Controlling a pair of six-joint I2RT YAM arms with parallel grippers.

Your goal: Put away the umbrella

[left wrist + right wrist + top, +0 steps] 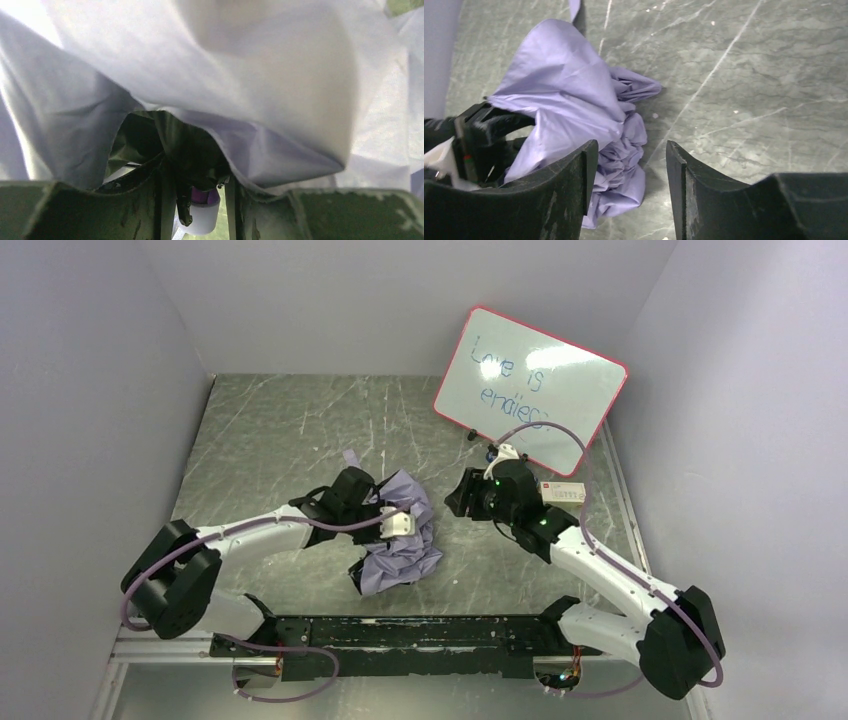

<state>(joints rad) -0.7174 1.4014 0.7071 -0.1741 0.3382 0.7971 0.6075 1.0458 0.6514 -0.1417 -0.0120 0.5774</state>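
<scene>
I see the umbrella (400, 540) crumpled, lavender. Left tool (195, 172) is under fabric, I cannot tell its grip. Right tool (631, 150) is apart, empty.

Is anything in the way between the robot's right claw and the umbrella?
No, nothing visible is in the way. The right gripper is open and points at the crumpled umbrella. Only a bare stretch of the table lies between them, seen from both the top and the right wrist.
</scene>
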